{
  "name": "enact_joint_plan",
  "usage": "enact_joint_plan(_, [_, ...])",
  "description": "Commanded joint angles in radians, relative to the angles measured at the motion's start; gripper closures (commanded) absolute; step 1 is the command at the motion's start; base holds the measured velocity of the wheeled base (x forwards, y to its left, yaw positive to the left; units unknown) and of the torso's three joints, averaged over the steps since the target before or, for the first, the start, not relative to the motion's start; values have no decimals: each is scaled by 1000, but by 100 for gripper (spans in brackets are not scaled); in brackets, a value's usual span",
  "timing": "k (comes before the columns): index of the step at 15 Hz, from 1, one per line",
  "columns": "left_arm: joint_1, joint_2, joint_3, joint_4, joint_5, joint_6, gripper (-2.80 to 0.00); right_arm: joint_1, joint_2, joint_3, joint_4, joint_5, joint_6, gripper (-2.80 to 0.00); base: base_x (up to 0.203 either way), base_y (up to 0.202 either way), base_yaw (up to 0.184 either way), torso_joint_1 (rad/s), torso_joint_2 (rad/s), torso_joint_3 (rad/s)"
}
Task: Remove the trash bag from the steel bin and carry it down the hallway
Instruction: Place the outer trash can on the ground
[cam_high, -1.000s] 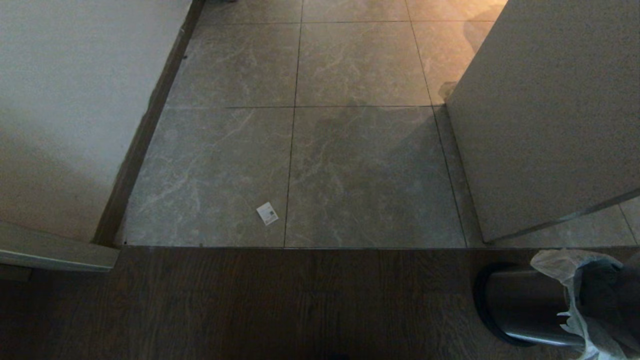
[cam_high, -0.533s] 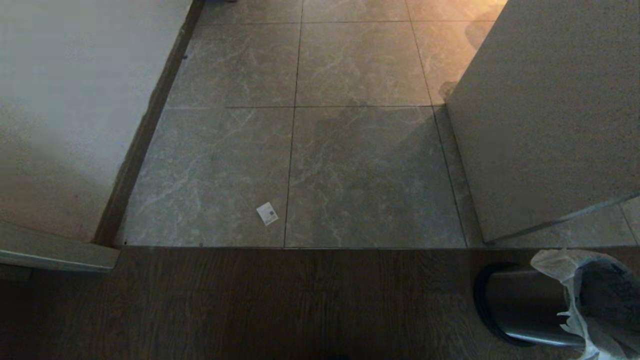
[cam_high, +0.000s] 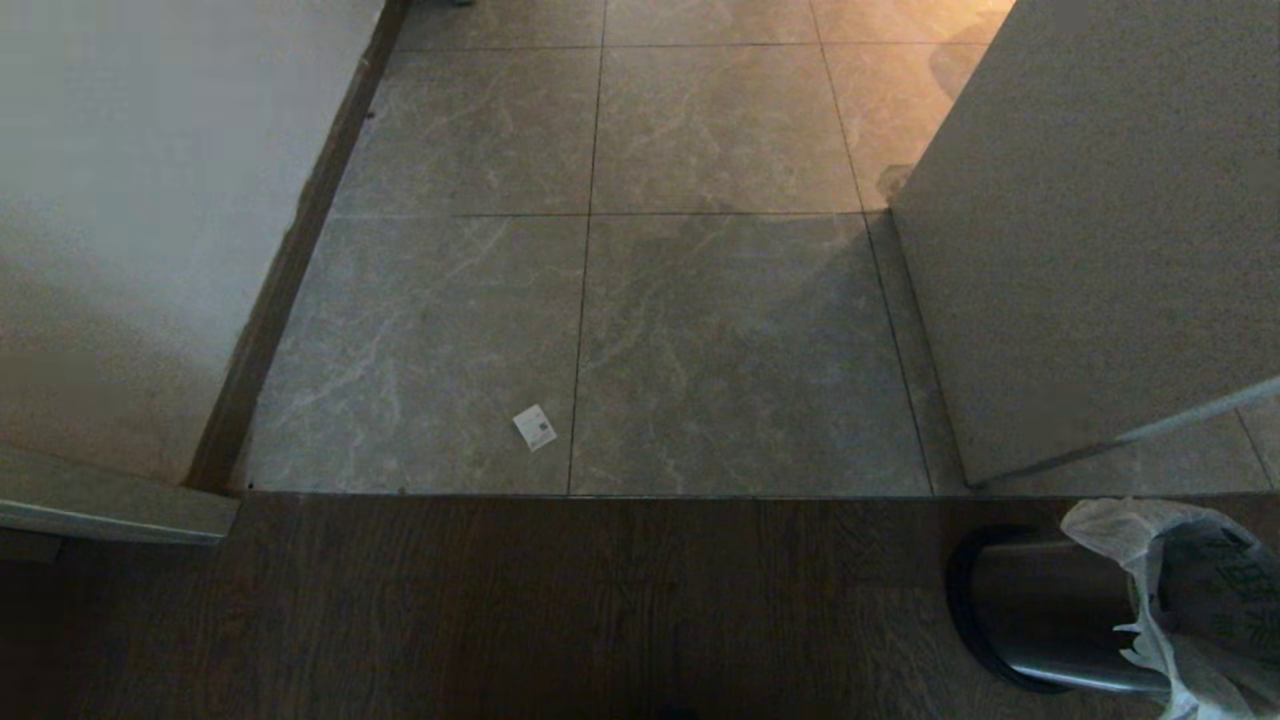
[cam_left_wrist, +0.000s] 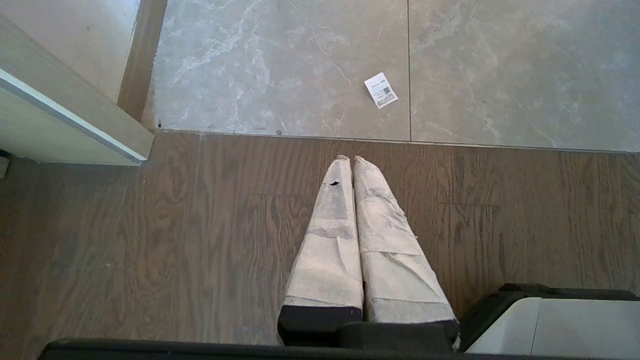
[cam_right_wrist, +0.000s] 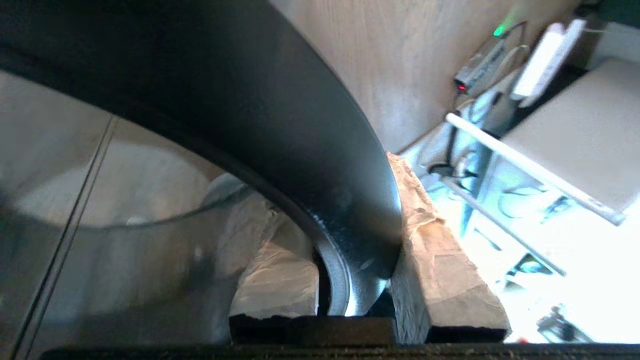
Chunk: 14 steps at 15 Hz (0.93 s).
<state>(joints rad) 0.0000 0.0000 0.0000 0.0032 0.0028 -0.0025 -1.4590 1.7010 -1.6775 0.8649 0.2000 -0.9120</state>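
While left claw (cam_left_wrist: 350, 160) rests closed | right claw (cam_right_wrist: 357, 280) clamps black curved ring.

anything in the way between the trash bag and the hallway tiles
Nothing visible blocks it. The trash bag sits in the steel bin on the wood floor. The hallway tiles ahead lie open between the two walls, with only a small flat paper label on them.

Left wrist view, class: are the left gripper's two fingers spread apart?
No, the left gripper has its taped fingers pressed together over the wood floor.
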Motion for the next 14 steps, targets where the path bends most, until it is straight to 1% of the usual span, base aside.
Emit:
enact_joint_plan(1, [0, 0, 0, 0, 0, -1, 0, -28, 104, -34, 1, 48, 7, 0, 0, 0, 0, 0, 0, 0])
enact_joint_plan(2, [0, 0, 0, 0, 0, -1, 0, -43, 129, -48, 0, 72, 13, 0, 0, 0, 0, 0, 0, 0])
enact_joint_plan(4, [0, 0, 0, 1, 0, -1, 0, -61, 168, -116, 8, 150, 17, 0, 0, 0, 0, 0, 0, 0])
enact_joint_plan(5, [0, 0, 0, 0, 0, -1, 0, -67, 180, -139, 6, 174, 14, 0, 0, 0, 0, 0, 0, 0])
enact_joint_plan(11, [0, 0, 0, 0, 0, -1, 0, -82, 181, -219, 18, 182, 2, 0, 0, 0, 0, 0, 0, 0])
enact_joint_plan(14, [0, 0, 0, 0, 0, -1, 0, -97, 175, -222, 65, 183, -66, 0, 0, 0, 0, 0, 0, 0])
